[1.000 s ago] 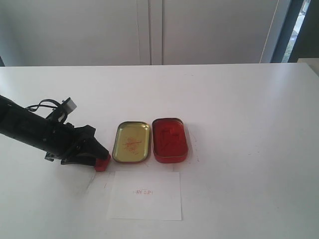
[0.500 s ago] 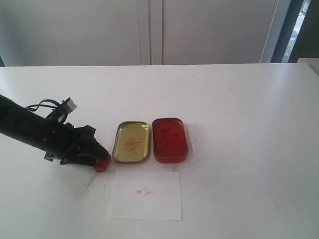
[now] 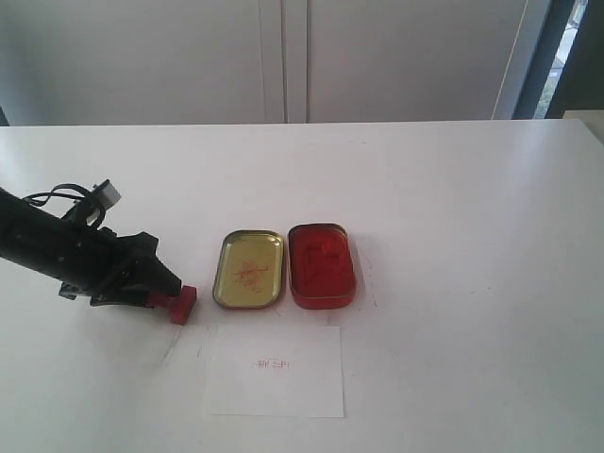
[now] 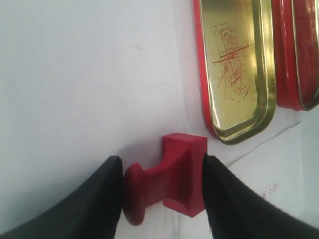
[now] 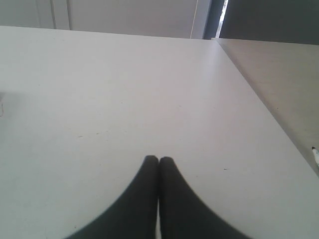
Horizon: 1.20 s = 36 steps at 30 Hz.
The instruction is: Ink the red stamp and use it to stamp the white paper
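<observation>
Left of the gold lid point(image 3: 250, 269) on the desk point(image 3: 453, 189), near the white paper point(image 3: 274, 377), the red stamp point(image 3: 181, 305) lies between my left fingers point(image 3: 149, 281). At that wrist they stand apart beside it: tipped over, long axis slanting across the gap, block toward the lid, so I'd back straight out. My right fingers point(image 5: 147, 199) are pressed together.

A white table point(image 3: 444, 189) is evenly lit. Beyond its far edge, pale panels point(image 3: 189, 57) with vertical seams are seen; past the far right corner, daylight is admitted by a dark-framed window point(image 3: 569, 42).
</observation>
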Available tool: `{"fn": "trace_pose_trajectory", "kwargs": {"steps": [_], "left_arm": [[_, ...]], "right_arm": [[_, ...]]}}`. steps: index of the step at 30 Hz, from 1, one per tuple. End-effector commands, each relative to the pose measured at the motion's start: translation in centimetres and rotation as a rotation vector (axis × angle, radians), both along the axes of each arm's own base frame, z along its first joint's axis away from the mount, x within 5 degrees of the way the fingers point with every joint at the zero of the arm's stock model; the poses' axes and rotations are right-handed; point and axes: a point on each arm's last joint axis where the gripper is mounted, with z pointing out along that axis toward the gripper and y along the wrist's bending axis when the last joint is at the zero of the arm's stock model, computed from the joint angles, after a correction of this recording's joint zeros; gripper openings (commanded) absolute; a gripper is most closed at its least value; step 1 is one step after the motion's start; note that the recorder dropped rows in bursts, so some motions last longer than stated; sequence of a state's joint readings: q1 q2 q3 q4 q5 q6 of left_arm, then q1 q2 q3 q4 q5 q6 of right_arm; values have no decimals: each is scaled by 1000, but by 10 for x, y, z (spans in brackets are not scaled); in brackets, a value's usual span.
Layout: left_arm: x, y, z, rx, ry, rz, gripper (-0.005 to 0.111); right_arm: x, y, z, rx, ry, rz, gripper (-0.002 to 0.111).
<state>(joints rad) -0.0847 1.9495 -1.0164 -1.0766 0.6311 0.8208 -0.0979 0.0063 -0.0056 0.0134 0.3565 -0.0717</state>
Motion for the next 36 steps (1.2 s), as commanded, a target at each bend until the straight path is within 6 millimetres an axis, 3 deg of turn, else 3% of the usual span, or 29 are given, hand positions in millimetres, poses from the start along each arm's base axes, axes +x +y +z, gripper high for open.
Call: {"fn": "trace_pose_trajectory", "kwargs": {"steps": [1, 23, 28, 36], "left_arm": [[-1, 1, 2, 3, 1, -8, 55], [12, 9, 6, 123, -40, -5, 52], [11, 9, 12, 119, -54, -8, 38], [8, 10, 42, 132, -142, -7, 0]], "right_arm": [[0, 0, 0, -9, -14, -4, 0], [0, 0, 0, -9, -14, -4, 0], [0, 0, 0, -9, -14, -4, 0], [0, 0, 0, -9, -14, -4, 0]]}}
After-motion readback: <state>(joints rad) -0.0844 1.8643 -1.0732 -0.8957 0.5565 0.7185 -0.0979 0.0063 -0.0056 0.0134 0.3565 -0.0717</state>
